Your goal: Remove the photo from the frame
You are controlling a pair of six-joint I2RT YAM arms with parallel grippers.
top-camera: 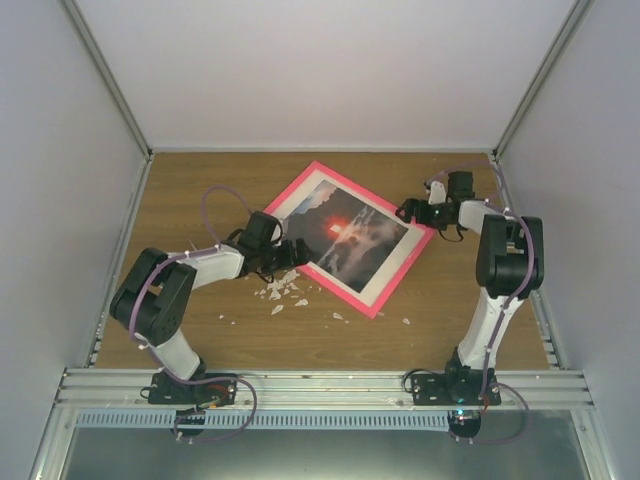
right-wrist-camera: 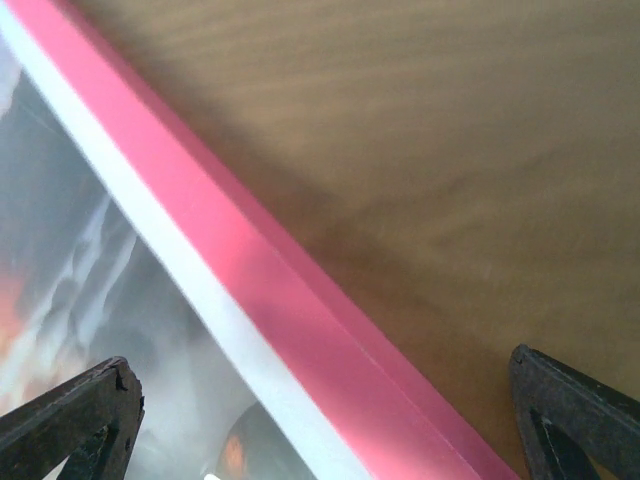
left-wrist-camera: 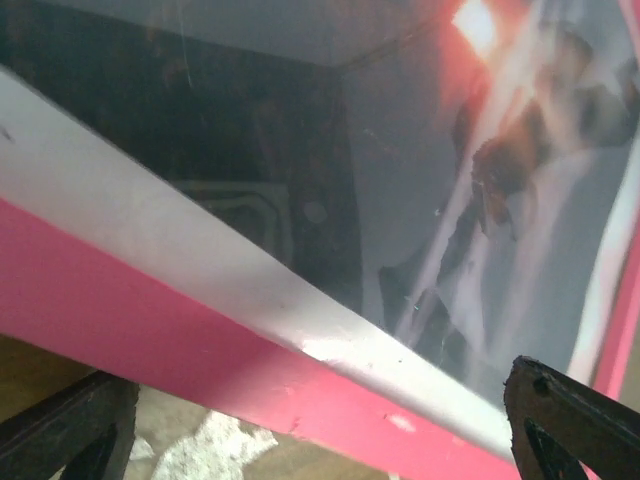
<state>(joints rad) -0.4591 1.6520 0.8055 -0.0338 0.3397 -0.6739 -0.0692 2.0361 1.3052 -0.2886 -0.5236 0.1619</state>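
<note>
Left gripper [top-camera: 294, 254] and right gripper [top-camera: 406, 213] both spread wide, straddling opposite pink edges of the frame [top-camera: 375, 197].

This is a robotics lab test cell. Plain white wall panels [top-camera: 330, 60] close in a brown wood-grain tabletop [top-camera: 200, 190] at 9, 12 and 3 o'clock, joined by silver aluminium corner posts [top-camera: 105, 75]. Two black-and-white robot arms [top-camera: 165, 300] are bolted to a slotted aluminium rail [top-camera: 320, 385] at 6 o'clock.

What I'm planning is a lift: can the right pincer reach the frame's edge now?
Likely yes: the right pincer hangs open over the frame edge, nothing between them, wooden table beside it.
</note>
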